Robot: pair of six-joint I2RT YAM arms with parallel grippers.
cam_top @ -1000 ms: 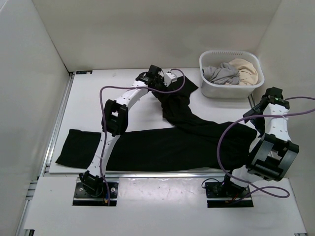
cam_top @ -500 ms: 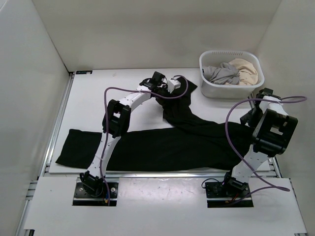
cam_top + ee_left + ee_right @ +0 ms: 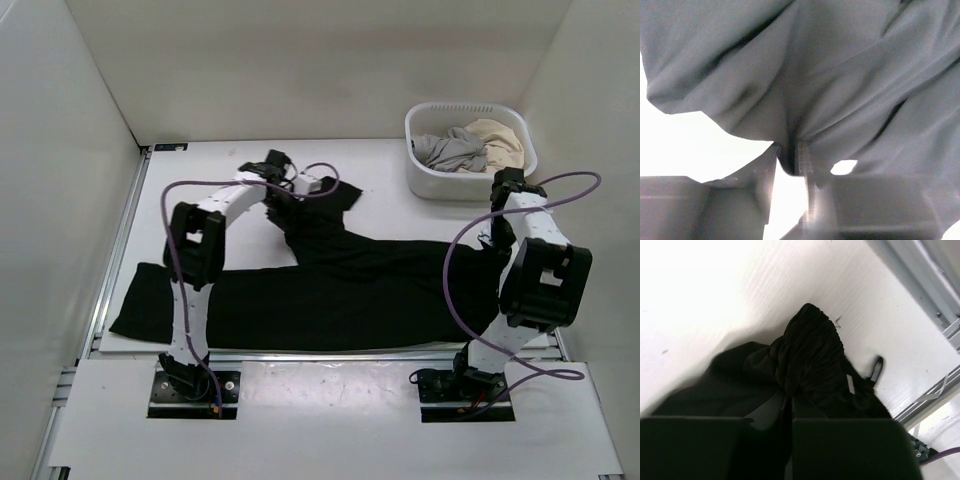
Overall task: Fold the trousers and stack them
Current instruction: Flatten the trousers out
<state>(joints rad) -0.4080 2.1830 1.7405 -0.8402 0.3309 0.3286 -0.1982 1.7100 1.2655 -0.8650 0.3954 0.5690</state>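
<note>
The trousers (image 3: 350, 290) are a single black pair lying across the white surface (image 3: 200, 190), and both sets of jaws have hold of them. One leg runs flat from below the left jaws all the way across to the right jaws. The other leg bends away from it and climbs to the left jaws at the far middle.

In the left wrist view, the left jaws are clamped on a fold of the cloth (image 3: 840, 75), which gathers into the narrow gap and spreads out in creases beyond the tips. In the right wrist view, the right jaws are closed on a bunched, ribbed end of the cloth (image 3: 810, 355) (it looks like the waist, though I cannot be sure). That bunch sits just ahead of the tips.

Just beyond the right jaws, and well to the right of the left jaws, stands one white basket (image 3: 455, 186). It holds two garments, a grey one (image 3: 452, 150) and a beige one (image 3: 497, 140) beside it.

There are two arms, the left arm (image 3: 200, 240) and the right arm (image 3: 540, 280). Plain white walls (image 3: 300, 60) close in the surface on three sides. A metal rail (image 3: 120, 240) runs along the surface's edge, far to the left of the left jaws.
</note>
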